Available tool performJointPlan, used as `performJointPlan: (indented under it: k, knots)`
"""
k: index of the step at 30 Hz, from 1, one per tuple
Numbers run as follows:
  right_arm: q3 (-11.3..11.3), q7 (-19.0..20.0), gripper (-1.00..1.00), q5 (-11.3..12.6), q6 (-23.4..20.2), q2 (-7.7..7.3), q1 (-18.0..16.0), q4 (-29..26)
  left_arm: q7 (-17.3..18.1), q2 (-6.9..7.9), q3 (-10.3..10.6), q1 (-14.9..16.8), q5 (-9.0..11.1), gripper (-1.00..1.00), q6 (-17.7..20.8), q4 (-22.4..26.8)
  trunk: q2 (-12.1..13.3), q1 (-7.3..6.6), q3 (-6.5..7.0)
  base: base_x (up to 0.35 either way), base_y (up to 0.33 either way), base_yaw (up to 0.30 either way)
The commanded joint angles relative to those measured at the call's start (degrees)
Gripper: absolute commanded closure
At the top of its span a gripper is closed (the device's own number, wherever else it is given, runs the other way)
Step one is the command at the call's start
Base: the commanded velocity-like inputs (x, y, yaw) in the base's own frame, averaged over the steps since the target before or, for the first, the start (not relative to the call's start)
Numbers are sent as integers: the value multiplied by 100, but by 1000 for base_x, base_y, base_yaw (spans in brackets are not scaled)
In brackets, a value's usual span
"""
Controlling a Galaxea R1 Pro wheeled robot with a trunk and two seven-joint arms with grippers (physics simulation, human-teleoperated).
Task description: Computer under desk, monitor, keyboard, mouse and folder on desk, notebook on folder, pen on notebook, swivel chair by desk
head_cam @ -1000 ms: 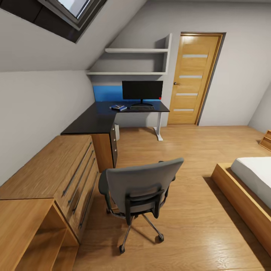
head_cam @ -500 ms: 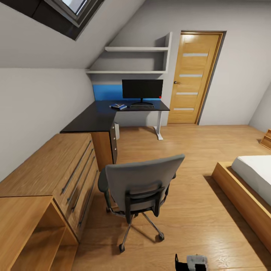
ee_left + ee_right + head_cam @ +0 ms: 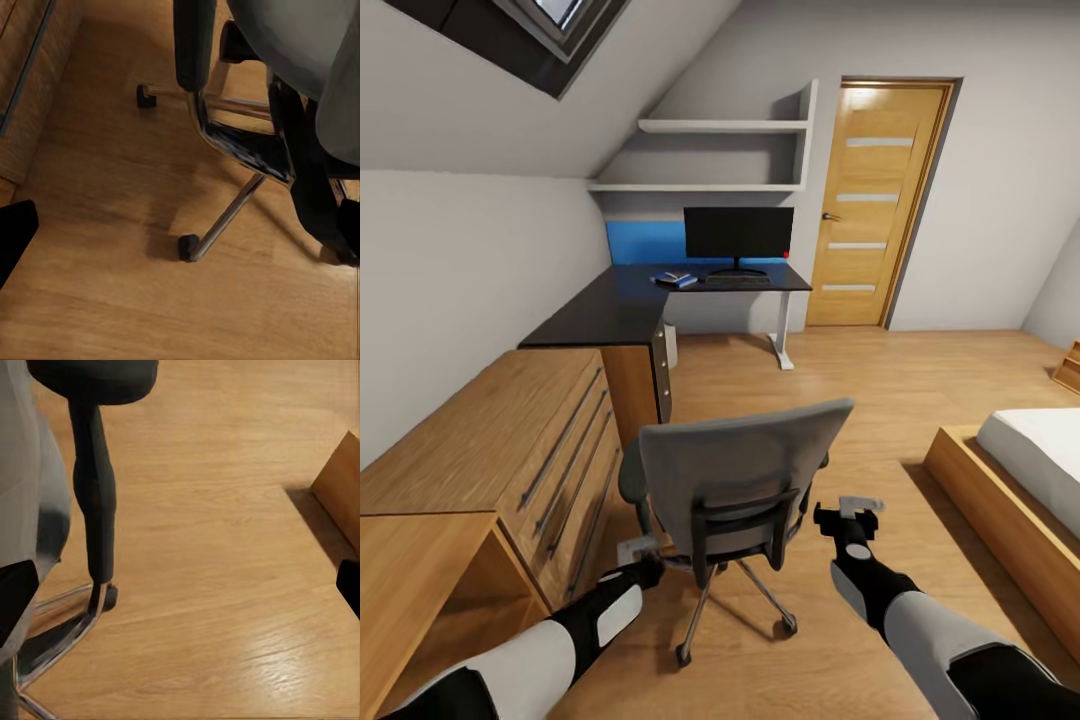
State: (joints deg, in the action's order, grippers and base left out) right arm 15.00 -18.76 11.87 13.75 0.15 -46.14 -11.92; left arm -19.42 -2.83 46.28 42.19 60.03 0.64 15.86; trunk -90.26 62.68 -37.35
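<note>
both arms now raised into head view | left gripper [image 3: 637,549] and right gripper [image 3: 852,520] flank swivel chair [image 3: 735,490], jaws spread, empty | you're set to push it deskward

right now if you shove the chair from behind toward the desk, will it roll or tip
The chair will probably roll easily: its chrome star base rides on castors over smooth wood floor. It may swivel or veer rather than track straight. A push high on the tall backrest could tilt it a little; pushing lower seems safer.
</note>
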Motion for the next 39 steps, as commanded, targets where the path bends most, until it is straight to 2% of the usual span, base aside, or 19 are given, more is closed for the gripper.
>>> performJointPlan:
  k: [1, 3, 4, 5, 10, 23, 29, 31, 34, 39]
  knots:
    - [46, -23, -100, 79, 25, -3, -20, 90, -37, 1, 46, 42, 40, -100, 13, 1, -44, 22, -24, 0, 0, 0]
    - [46, -21, -100, 95, 31, -7, -30, 197, -25, 3, 35, 65, 51, -100, 14, -15, -125, 66, -60, 0, 0, 0]
    - [47, -16, -100, 114, 40, -14, -41, 379, 3, 11, -117, 92, 150, -100, 5, -51, -165, 88, -78, 0, 0, 0]
    - [50, -15, -100, 114, 46, -12, -44, 413, 9, 11, -175, 96, 175, -100, 1, -59, -205, 110, -96, 0, 0, 0]
    - [55, -14, -100, 118, 57, -3, -44, 463, 16, 4, -247, 103, 201, -100, -8, -71, -405, 220, -186, 0, 0, 0]
    - [72, -11, -100, 102, 88, -10, -44, 488, 17, 2, -242, 105, 188, -100, -19, -183, -927, 505, -419, 0, 0, 0]
    - [81, -6, -100, 68, 396, -1, -37, 505, 14, -16, -220, 105, 192, -100, -187, -218, -1167, 637, -527, 0, 0, 0]
    - [82, 0, -100, 63, 467, -5, -36, 559, 8, -16, -213, 105, 200, -100, -354, -222, -1248, 681, -563, 0, 0, 0]
    - [82, 74, -100, 67, 427, -5, -35, 598, 3, -16, -212, 105, 201, -100, -385, -228, -1368, 747, -616, 0, 0, 0]
    - [93, 392, -100, 62, -20, -6, -35, 650, -2, -22, -208, 105, 202, -100, -405, -229, -1569, 857, -706, 0, 0, 0]
